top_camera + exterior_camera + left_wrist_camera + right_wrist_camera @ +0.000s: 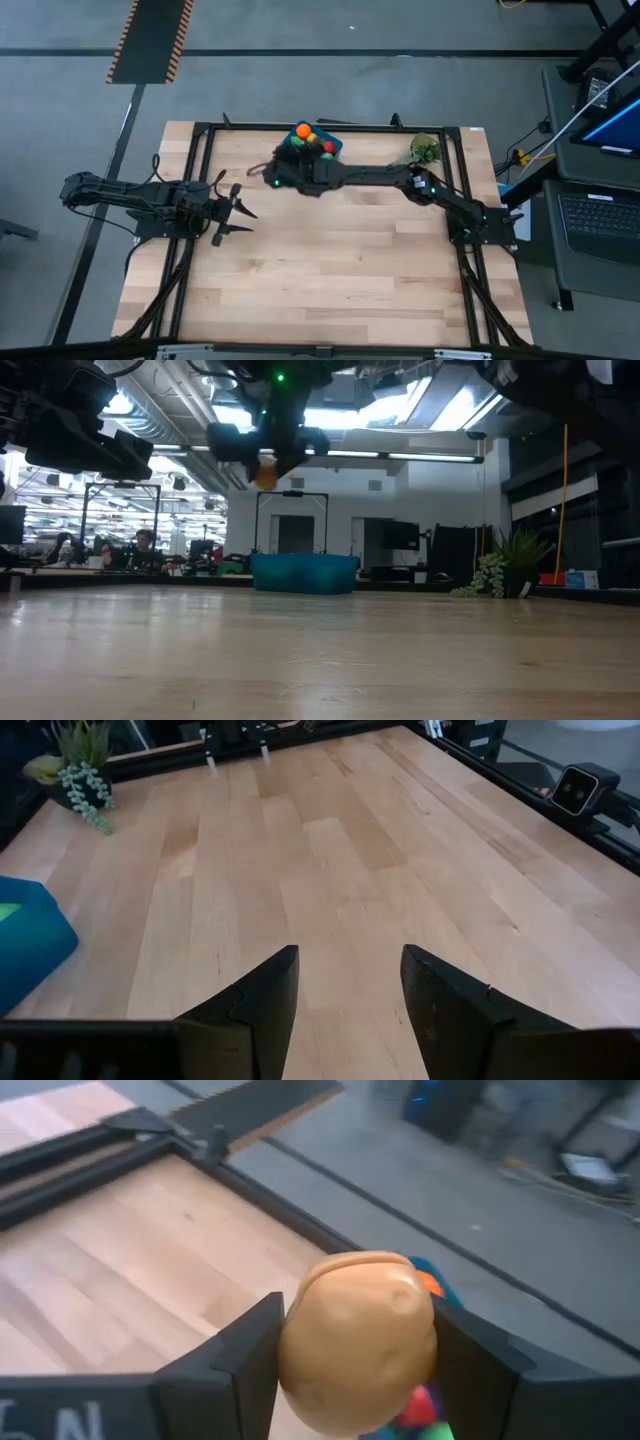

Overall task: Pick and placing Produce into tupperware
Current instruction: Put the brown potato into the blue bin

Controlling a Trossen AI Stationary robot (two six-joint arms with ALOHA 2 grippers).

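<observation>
The blue tupperware [331,144] sits near the table's far edge, with orange, red and green produce [305,133] inside it. In the low view the tupperware [305,572] stands far back on the table. My right gripper [284,160] hovers at the tupperware's left end, shut on a tan toy potato [360,1335] that hangs high above the table [265,470]. Below the potato, the right wrist view shows the blue rim [428,1268] and red and orange pieces. My left gripper [236,211] waits open over the table's left part, with its fingers [265,995] apart above bare wood. My right gripper [355,1330] pinches the tan potato across its middle [300,1350], one finger [245,1355] on each flank. The potato is lifted clear of the table and the tupperware, and it bulges out past the fingertips.
A grey-green plant sprig [425,150] lies at the far right of the table, also seen from the left wrist [80,770]. A black frame runs along the table's edges [200,180]. Bare wood fills the middle and near part of the table [340,260].
</observation>
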